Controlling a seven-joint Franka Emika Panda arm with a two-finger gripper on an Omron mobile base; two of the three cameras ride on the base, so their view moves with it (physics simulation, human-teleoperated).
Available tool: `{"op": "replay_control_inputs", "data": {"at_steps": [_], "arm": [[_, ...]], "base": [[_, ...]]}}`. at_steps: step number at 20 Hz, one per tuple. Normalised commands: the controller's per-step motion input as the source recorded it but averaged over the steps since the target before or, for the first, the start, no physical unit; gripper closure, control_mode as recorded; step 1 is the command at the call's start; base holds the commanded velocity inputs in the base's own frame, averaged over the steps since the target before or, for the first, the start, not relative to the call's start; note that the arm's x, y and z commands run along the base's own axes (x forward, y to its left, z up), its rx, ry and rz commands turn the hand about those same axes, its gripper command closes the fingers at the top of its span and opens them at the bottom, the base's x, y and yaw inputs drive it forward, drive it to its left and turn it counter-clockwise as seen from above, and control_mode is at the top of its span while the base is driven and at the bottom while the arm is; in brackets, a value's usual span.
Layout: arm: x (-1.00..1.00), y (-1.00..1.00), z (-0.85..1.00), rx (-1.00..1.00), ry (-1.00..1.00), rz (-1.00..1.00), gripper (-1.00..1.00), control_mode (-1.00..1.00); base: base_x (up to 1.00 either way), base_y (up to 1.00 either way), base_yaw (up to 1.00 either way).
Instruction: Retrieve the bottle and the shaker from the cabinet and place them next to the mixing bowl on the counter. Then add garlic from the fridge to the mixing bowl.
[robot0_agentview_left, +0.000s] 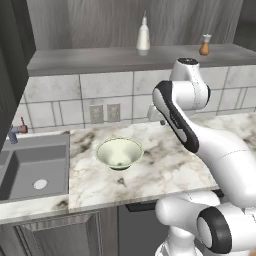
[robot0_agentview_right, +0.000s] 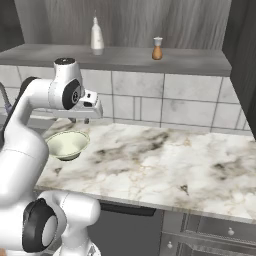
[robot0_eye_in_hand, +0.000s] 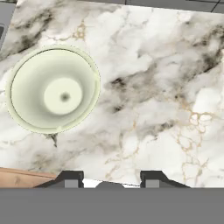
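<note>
Hovering above the counter (robot0_eye_in_hand: 153, 87) right of the mixing bowl (robot0_eye_in_hand: 52, 89), the gripper (robot0_eye_in_hand: 109, 179) has its jaws apart and holds nothing, because the bottle (robot0_agentview_left: 143, 37) and the shaker (robot0_agentview_left: 205, 45) stand on the far cabinet shelf.

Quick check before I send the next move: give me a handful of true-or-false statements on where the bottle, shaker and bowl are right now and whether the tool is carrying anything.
1. The bottle stands upright on the cabinet shelf. True.
2. The shaker already sits beside the mixing bowl on the counter. False: it is on the shelf, apart from the bottle.
3. The mixing bowl is empty. True: the hand view shows only its bare inside.
4. The tool is gripping the bottle. False: nothing lies between its fingertips; it looks down at bare counter.
5. The bowl lies inside the sink. False: it rests on the marble, to the side of the sink.
</note>
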Motion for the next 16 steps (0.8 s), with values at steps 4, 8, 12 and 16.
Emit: {"op": "replay_control_inputs", "data": {"at_steps": [4, 8, 12, 16], "arm": [[-0.11, 0.0, 0.06, 0.0, 0.0, 0.0, -1.0, -1.0], [-0.4, 0.0, 0.86, 0.0, -0.22, 0.0, -1.0, -1.0], [-0.22, 0.0, 1.0, 0.0, -0.3, 0.0, -1.0, -1.0], [-0.13, 0.04, 1.0, 0.0, -0.29, 0.0, -1.0, -1.0]], "base": [[0.0, 0.0, 0.0], [0.0, 0.0, 0.0], [0.0, 0.0, 0.0], [0.0, 0.0, 0.0]]}}
